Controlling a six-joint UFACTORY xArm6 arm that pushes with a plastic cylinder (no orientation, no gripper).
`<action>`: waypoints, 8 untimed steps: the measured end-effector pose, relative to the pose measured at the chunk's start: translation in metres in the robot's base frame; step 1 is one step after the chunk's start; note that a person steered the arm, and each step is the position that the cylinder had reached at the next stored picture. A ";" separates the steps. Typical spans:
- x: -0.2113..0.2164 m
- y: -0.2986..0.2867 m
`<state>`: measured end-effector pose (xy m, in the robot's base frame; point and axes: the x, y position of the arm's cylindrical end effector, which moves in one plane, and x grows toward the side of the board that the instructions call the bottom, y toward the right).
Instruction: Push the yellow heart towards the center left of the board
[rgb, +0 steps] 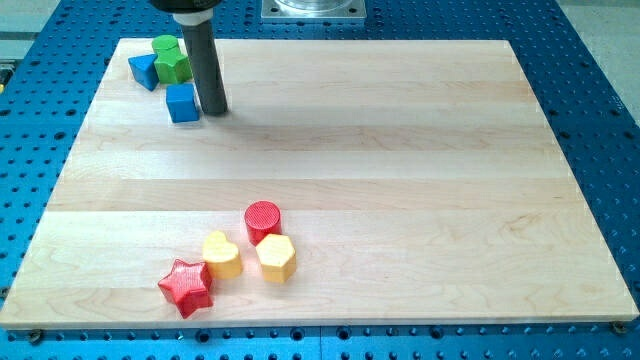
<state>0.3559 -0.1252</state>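
Observation:
The yellow heart (222, 254) lies near the view's bottom, left of centre. A red star (186, 287) touches it on its lower left. A yellow hexagon (276, 257) sits just to its right, and a red cylinder (263, 221) stands above the two. My tip (213, 110) is far off near the view's top left, right beside a blue cube (182, 102). The rod rises from there to the top edge.
A green block (171, 58) and a blue triangular block (145, 70) sit together in the board's top left corner. The wooden board (400, 150) rests on a blue perforated table. A metal base plate (313, 9) shows at the top edge.

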 end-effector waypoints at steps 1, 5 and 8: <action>0.044 -0.043; 0.158 0.181; 0.229 0.084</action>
<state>0.5853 -0.0415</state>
